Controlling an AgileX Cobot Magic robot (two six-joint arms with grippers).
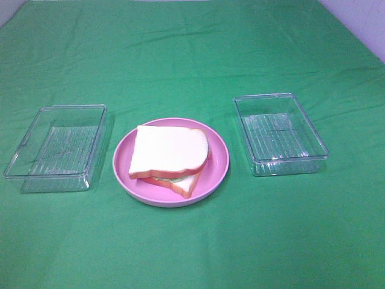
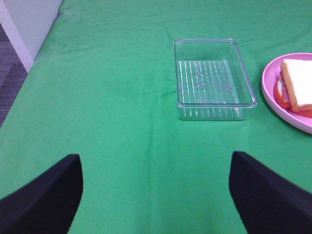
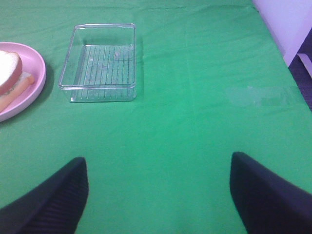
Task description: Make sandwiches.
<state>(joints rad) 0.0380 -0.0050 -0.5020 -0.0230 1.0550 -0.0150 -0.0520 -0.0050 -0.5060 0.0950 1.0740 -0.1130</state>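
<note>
Exterior high view, read left to right: a clear left tray [image 1: 57,147] stands on the green bench [image 1: 192,48], then the pink plate [image 1: 218,171] at the middle, then a clear right tray [image 1: 280,132]. Both trays look bare inside. The sandwich [image 1: 170,158] lies on the plate, a white slice on top, a second slice beneath, with a thin line of pale green and red filling between them. Its rounded crust top points toward the right tray and slightly away from the robot; its long axis runs roughly left to right, a little skewed.

Neither arm shows in this view. From the left wrist, the left end effector [image 2: 156,195] hangs well back from its tray, fingers spread wide and holding nothing. From the right wrist, the right end effector [image 3: 158,195] is likewise wide apart and holding nothing, short of its tray.

My judgement: with the stack closed by a top slice and the trays bare, assembly looks finished or nearly so. If anything remains, the next move calls for checking that the top slice sits square, since it overhangs the lower one.
</note>
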